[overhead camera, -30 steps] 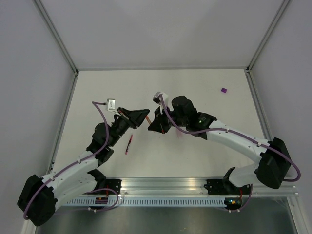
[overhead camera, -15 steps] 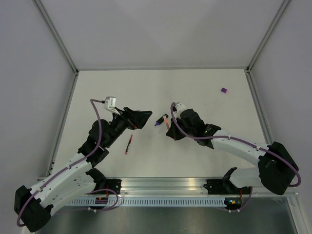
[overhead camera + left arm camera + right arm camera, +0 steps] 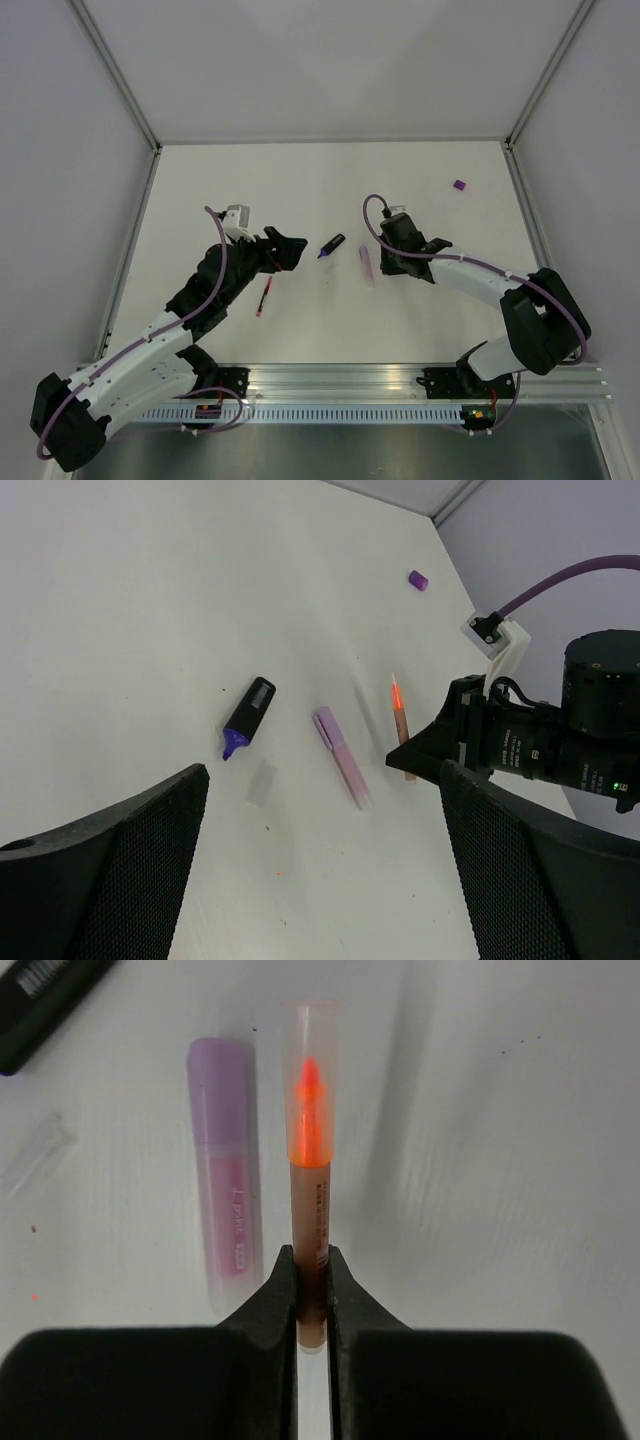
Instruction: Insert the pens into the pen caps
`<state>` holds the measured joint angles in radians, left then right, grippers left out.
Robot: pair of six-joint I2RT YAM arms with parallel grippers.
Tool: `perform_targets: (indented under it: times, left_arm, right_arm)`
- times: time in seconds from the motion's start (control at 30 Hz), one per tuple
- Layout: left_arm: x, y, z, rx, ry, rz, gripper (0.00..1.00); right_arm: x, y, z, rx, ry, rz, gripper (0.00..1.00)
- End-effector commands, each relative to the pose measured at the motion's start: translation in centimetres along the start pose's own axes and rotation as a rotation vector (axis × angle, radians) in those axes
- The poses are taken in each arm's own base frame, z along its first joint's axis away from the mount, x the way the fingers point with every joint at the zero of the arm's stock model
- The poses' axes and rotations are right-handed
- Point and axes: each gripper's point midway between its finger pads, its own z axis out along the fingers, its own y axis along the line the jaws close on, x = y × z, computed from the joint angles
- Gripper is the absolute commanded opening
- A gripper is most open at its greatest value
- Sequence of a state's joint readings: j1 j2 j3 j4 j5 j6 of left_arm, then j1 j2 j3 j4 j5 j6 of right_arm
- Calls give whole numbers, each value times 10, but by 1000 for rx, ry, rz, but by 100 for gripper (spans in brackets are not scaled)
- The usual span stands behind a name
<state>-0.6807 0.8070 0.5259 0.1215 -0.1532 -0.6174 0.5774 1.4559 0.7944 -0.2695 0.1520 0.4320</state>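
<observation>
My right gripper [image 3: 311, 1285] is shut on the lower barrel of the orange pen [image 3: 309, 1195], low over the table; a clear cap covers its glowing orange tip. The pale pink-lilac pen [image 3: 225, 1200] lies right beside it on the left. The black purple-tipped marker [image 3: 250, 712] lies uncapped further left, with a small clear cap [image 3: 261, 781] next to it. My left gripper [image 3: 320, 880] stands wide open and holds nothing, short of these pens. The thin red pen [image 3: 264, 296] lies by the left arm. A purple cap [image 3: 459, 185] sits far back right.
The white table [image 3: 300, 190] is walled by grey panels at the back and both sides. A metal rail [image 3: 340, 380] runs along the near edge by the arm bases. The two grippers [image 3: 292, 252] [image 3: 383, 264] face each other across the middle.
The grippers were together at centre. My left gripper opened and moved only a little. My right gripper carried the orange pen right and down beside the pink-lilac pen.
</observation>
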Motion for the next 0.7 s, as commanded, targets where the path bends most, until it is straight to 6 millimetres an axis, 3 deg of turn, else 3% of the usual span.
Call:
perform_targets:
  times: [0.0, 0.3, 0.5, 0.67]
  left_arm:
    - [0, 3, 0, 6, -14, 49, 100]
    - [6, 2, 4, 10, 16, 60, 100]
    - [6, 4, 4, -1, 16, 61, 100]
    - [5, 3, 3, 3, 15, 64, 100]
  right_arm:
    - [-10, -13, 3, 78, 0, -12, 9]
    - [-1, -8, 29, 64, 62, -23, 24]
    - [2, -5, 29, 48, 69, -22, 31]
    - [-8, -2, 21, 36, 46, -16, 32]
